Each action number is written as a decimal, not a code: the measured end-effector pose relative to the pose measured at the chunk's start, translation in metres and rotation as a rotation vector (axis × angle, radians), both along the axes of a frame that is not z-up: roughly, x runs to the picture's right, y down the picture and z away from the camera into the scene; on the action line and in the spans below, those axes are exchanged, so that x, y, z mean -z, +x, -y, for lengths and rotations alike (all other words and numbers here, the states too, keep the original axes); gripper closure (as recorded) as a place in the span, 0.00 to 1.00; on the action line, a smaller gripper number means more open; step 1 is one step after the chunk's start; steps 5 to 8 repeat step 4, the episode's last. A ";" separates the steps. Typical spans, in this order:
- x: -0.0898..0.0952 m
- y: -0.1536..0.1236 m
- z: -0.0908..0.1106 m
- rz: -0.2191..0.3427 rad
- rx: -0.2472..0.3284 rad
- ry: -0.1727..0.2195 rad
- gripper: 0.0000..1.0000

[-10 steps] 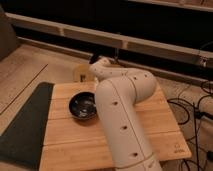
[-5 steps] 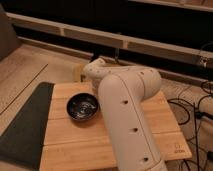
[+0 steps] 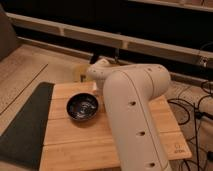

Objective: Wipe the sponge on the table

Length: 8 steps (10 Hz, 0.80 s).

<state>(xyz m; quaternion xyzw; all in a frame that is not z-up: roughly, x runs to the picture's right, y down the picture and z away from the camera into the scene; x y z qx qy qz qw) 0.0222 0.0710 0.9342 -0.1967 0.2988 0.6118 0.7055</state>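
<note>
The table (image 3: 75, 136) has a light wooden plank top and fills the lower middle of the camera view. My thick white arm rises from the bottom edge, bends at the elbow and reaches left to the table's far edge. The gripper (image 3: 96, 89) is at the end of that reach, just beyond the dark bowl's far right rim, and the wrist covers most of it. The sponge is hidden.
A dark round bowl (image 3: 83, 107) stands on the left half of the table. A dark grey-green mat (image 3: 22, 125) lies on the floor along the table's left side. Cables (image 3: 196, 111) trail over the floor at the right. A pale yellowish object (image 3: 79, 73) sits behind the table's far edge.
The arm's upper link has leaned a little to the right and looms larger. The wrist has stayed near the table's far edge, by the bowl.
</note>
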 end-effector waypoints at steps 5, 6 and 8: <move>-0.001 0.002 -0.001 -0.004 -0.011 0.001 0.20; -0.001 0.002 -0.001 -0.004 -0.011 0.001 0.20; -0.001 0.002 -0.001 -0.004 -0.011 0.001 0.20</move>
